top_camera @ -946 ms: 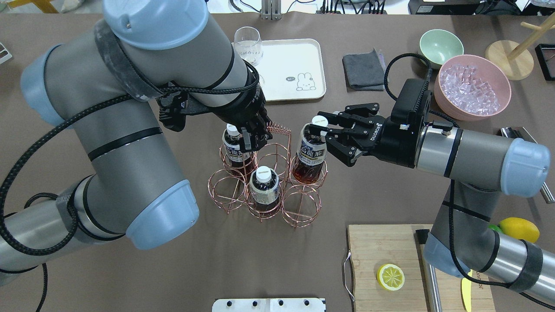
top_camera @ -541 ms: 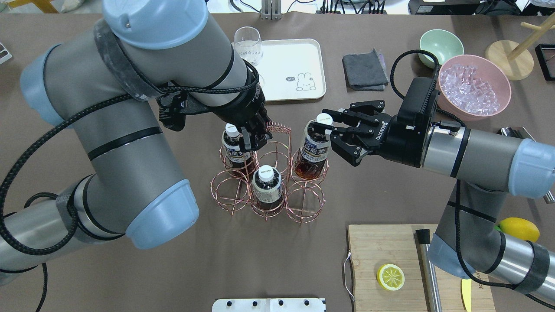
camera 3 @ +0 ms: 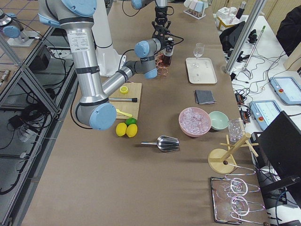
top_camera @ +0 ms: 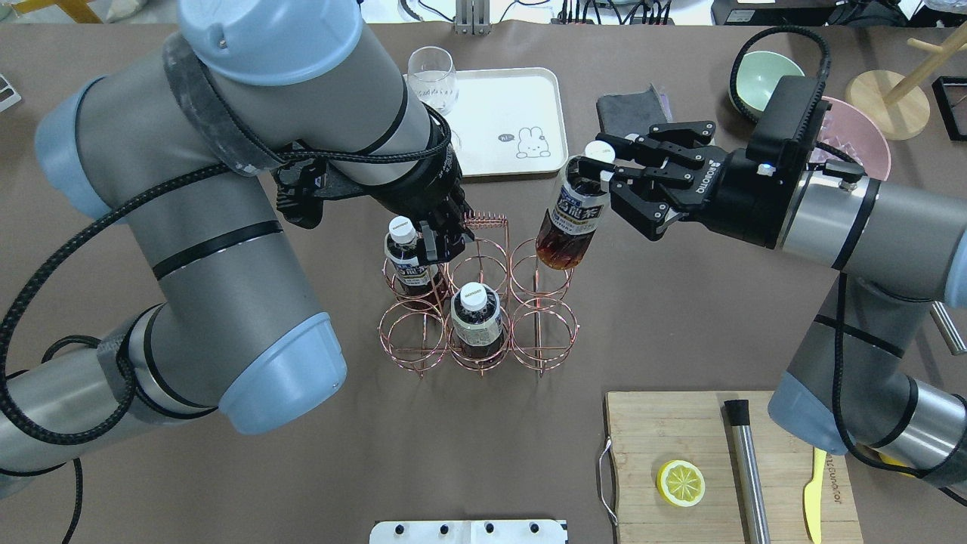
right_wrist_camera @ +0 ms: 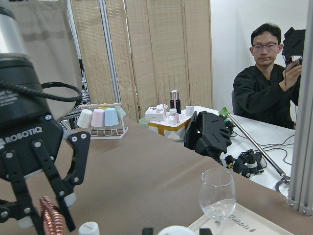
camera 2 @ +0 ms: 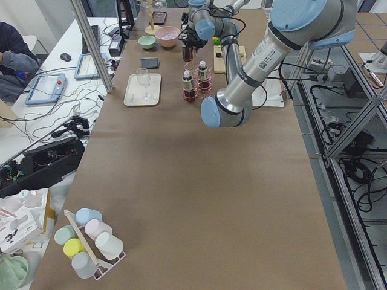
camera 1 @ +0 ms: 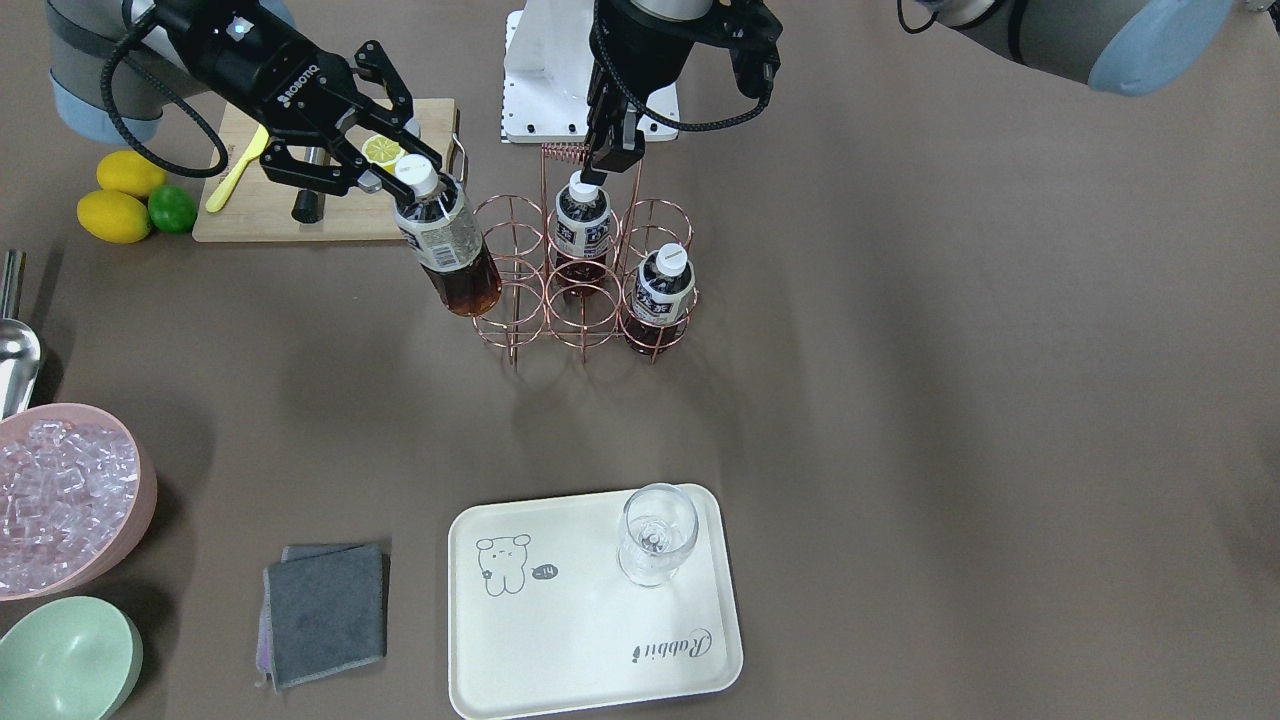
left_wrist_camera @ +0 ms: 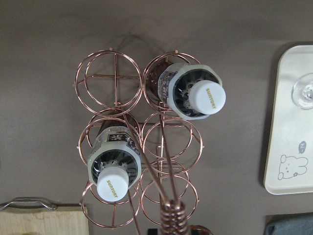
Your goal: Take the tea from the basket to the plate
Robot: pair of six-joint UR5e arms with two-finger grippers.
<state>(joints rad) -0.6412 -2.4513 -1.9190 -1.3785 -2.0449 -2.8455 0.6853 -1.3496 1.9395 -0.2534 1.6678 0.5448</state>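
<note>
Two right fingers [top_camera: 633, 202] are clamped on the neck of one tea [top_camera: 573, 219], just under its cap [top_camera: 600, 151]. It hangs tilted, its base apparently clear of the basket [top_camera: 538, 336] rings and above the tabletop [top_camera: 453, 453]. Left fingers [top_camera: 446, 243] are pinched together on the basket's coiled handle [top_camera: 487, 221], I'd guess to pin it down during the lift. Two more bottles [top_camera: 474, 321] sit in the rings. Beyond, the plate [top_camera: 540, 98] has room beside a glass [top_camera: 432, 79].

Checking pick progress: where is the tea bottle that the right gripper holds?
Overhead view: the tea bottle hangs tilted in the right gripper, over the wire basket's far right corner, between it and the cream tray.
</note>
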